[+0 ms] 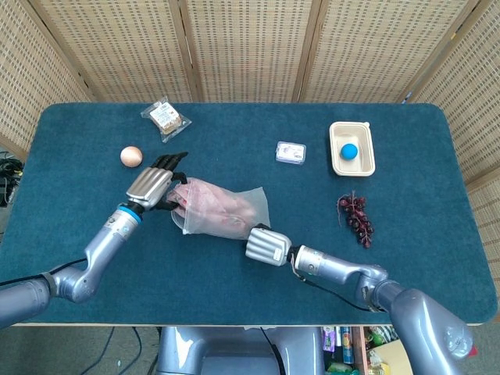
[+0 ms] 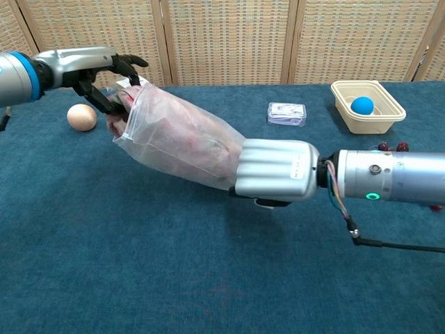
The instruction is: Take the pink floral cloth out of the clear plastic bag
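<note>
Pink floral cloth (image 2: 188,142) inside clear plastic bag (image 2: 156,115).
Left hand (image 1: 151,184) pinches cloth at bag mouth; right hand (image 2: 277,171) grips bag's near end. Beige tray (image 1: 364,162) holds blue ball (image 1: 348,151).

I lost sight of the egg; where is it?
In the head view, the egg sits on the table's left side, just beyond the left robot hand.

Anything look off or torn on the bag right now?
No tear visible. The clear plastic bag is stretched between the left hand and right hand, lifted off the table at the left end, with the pink floral cloth inside.
</note>
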Controlling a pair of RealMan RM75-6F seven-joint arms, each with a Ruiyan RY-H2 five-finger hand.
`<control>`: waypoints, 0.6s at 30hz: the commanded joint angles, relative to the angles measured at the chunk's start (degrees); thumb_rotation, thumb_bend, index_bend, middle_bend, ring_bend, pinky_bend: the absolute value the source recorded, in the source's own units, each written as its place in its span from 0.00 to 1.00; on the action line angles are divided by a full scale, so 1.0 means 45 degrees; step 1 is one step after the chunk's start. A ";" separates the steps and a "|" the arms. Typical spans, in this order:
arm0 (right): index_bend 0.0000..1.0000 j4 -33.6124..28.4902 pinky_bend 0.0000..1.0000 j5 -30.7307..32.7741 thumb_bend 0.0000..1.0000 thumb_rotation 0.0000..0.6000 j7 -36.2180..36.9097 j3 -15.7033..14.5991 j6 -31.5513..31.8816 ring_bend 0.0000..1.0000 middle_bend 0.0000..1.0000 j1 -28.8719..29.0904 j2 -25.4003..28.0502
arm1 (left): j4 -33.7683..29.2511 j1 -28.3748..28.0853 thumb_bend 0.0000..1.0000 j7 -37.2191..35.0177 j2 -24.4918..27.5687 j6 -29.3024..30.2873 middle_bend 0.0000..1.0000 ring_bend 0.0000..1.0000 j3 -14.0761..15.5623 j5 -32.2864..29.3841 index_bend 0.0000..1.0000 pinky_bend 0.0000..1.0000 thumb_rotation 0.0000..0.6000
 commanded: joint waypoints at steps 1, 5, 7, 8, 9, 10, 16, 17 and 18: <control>0.68 -0.0577 1.00 -0.0144 0.70 1.00 -0.0354 -0.0288 0.0464 0.80 0.87 -0.0352 0.0909 | 0.0063 0.0386 0.49 -0.0286 0.0835 0.0233 0.00 0.00 -0.0084 -0.0004 0.64 0.00 1.00; 0.68 -0.1327 1.00 -0.0105 0.71 1.00 -0.0759 -0.0492 0.0814 0.80 0.87 -0.0812 0.1952 | 0.0286 0.0810 0.49 -0.0672 0.1719 0.0364 0.00 0.00 -0.0109 -0.0027 0.64 0.00 1.00; 0.68 -0.1869 1.00 -0.0051 0.71 1.00 -0.1132 -0.0756 0.1242 0.80 0.87 -0.1397 0.2942 | 0.0754 0.1366 0.49 -0.1137 0.2509 0.0542 0.00 0.00 -0.0067 -0.0148 0.64 0.00 1.00; 0.68 -0.2157 1.00 -0.0040 0.71 1.00 -0.1288 -0.0813 0.1314 0.80 0.87 -0.1536 0.3254 | 0.0833 0.1505 0.49 -0.1423 0.2718 0.0519 0.00 0.00 -0.0033 -0.0014 0.64 0.00 1.00; 0.68 -0.2397 1.00 -0.0021 0.71 1.00 -0.1432 -0.0837 0.1312 0.80 0.87 -0.1623 0.3478 | 0.0915 0.1603 0.49 -0.1687 0.2850 0.0492 0.00 0.00 -0.0009 0.0124 0.64 0.00 1.00; 0.68 -0.2583 1.00 0.0018 0.71 1.00 -0.1563 -0.0860 0.1292 0.80 0.87 -0.1726 0.3686 | 0.1057 0.1714 0.49 -0.1938 0.2957 0.0480 0.00 0.00 0.0011 0.0209 0.64 0.00 1.00; 0.68 -0.3077 1.00 0.0166 0.71 1.00 -0.1982 -0.0967 0.1276 0.81 0.87 -0.2236 0.4388 | 0.1721 0.2189 0.49 -0.2961 0.3226 0.0486 0.00 0.00 0.0159 0.0628 0.64 0.00 1.00; 0.68 -0.3116 1.00 0.0181 0.71 1.00 -0.2019 -0.0976 0.1280 0.81 0.87 -0.2304 0.4450 | 0.1802 0.2242 0.49 -0.3096 0.3235 0.0482 0.00 0.00 0.0182 0.0693 0.64 0.00 1.00; 0.68 -0.3158 1.00 0.0212 0.71 1.00 -0.2072 -0.0990 0.1292 0.81 0.87 -0.2418 0.4542 | 0.1948 0.2328 0.49 -0.3301 0.3232 0.0473 0.00 0.00 0.0221 0.0772 0.64 0.00 1.00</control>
